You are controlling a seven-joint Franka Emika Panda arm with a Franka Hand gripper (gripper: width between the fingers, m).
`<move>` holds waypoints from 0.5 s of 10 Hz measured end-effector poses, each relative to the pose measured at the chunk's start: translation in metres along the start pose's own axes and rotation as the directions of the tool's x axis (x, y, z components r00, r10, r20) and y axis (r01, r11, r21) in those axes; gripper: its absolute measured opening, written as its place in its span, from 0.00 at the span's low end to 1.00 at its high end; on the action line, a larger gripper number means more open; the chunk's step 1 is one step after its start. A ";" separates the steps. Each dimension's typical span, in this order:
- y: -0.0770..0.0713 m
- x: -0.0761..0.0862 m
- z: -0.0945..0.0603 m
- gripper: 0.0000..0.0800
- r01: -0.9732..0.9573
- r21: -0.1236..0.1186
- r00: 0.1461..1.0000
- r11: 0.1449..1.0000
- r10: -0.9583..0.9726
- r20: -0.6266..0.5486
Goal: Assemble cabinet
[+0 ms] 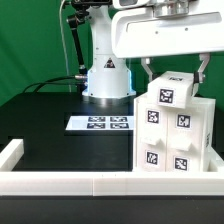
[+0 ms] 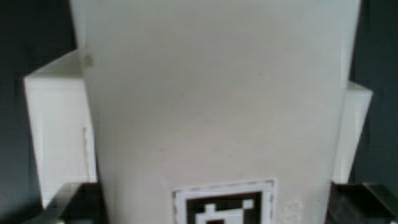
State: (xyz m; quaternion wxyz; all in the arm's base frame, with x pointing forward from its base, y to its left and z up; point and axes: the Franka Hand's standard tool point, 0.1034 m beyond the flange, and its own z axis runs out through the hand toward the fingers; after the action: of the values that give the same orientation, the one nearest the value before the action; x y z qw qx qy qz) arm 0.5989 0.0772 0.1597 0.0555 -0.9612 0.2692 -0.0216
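Observation:
The white box-shaped cabinet (image 1: 176, 135) stands upright at the exterior view's right, with black-and-white tags on its door faces. A smaller white top piece (image 1: 170, 88) with a tag sits on it. My gripper (image 1: 175, 70) comes down from above, with one finger on each side of the top piece. In the wrist view the top piece (image 2: 205, 100) fills the space between the dark fingers (image 2: 63, 200), which lie against its sides. My gripper (image 2: 214, 205) is shut on this piece.
The marker board (image 1: 100, 123) lies flat on the black table beside the robot's white base (image 1: 106, 78). A low white border wall (image 1: 70, 182) runs along the front, with a corner at the exterior view's left (image 1: 10, 152).

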 end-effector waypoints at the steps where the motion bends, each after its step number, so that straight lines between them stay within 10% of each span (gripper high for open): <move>1: 0.000 0.001 0.000 0.70 -0.069 0.002 0.998 0.998 0.069 -0.003; 5: -0.002 0.003 -0.001 0.70 -0.313 0.023 0.950 0.950 0.313 -0.010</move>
State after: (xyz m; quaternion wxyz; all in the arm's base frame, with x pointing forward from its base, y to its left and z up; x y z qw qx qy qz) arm 0.6027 0.0771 0.1608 0.0664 -0.9057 0.4182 -0.0220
